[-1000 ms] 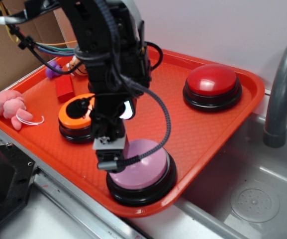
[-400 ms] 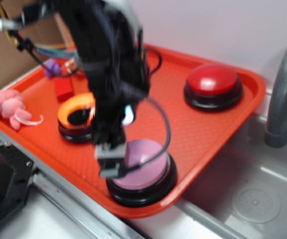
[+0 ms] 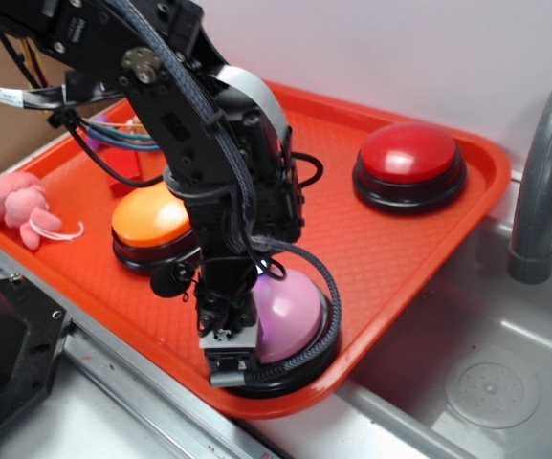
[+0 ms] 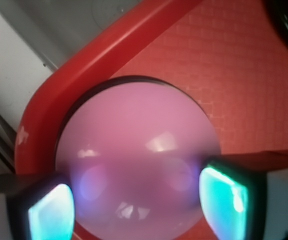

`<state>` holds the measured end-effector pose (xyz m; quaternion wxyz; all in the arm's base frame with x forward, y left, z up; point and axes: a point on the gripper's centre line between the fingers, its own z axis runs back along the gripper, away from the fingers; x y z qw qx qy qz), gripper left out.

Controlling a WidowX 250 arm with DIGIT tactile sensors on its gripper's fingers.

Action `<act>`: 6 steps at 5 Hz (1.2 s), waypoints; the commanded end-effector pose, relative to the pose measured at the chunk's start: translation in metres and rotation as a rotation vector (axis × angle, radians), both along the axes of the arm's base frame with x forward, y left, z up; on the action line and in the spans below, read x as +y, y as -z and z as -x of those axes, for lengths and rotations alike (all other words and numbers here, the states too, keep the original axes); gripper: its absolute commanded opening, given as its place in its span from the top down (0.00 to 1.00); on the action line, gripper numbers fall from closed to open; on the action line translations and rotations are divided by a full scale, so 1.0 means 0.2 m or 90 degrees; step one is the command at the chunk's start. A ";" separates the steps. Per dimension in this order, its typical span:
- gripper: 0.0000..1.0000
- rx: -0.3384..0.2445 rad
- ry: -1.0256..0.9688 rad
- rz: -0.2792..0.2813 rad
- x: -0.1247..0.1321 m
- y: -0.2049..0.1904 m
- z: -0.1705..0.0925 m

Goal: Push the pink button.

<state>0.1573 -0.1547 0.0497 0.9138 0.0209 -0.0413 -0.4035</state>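
My gripper (image 3: 230, 352) hangs low over the pink button (image 3: 290, 313), a glossy pale dome on a black base sitting at about five o'clock on the orange tray (image 3: 390, 239), close to the rim nearest the sink (image 3: 486, 382). In the wrist view my two fingers (image 4: 51, 210) are spread wide, one at each side of the dome (image 4: 139, 150), holding nothing; whether they touch its surface I cannot tell. The risk, as I judge it, lies in where I bear down: my fingers straddle the near edge of the dome, not its crown, so a push could slide off the curved gloss, or shove the button toward the rim, instead of pressing it. A hard push so near the edge might also tip or shift the tray. The tray also carries an orange button (image 3: 151, 222) at nine o'clock, a red button (image 3: 409, 158) at two o'clock, and a small pink plush toy (image 3: 22, 203) at its far left edge.
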 end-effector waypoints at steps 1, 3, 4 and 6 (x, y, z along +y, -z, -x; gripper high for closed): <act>0.00 0.065 -0.003 -0.008 -0.08 0.02 -0.01; 0.00 0.078 -0.010 -0.015 -0.05 -0.08 -0.03; 0.00 0.065 -0.021 -0.039 -0.02 -0.20 -0.04; 0.00 0.062 -0.055 -0.024 0.00 -0.31 -0.03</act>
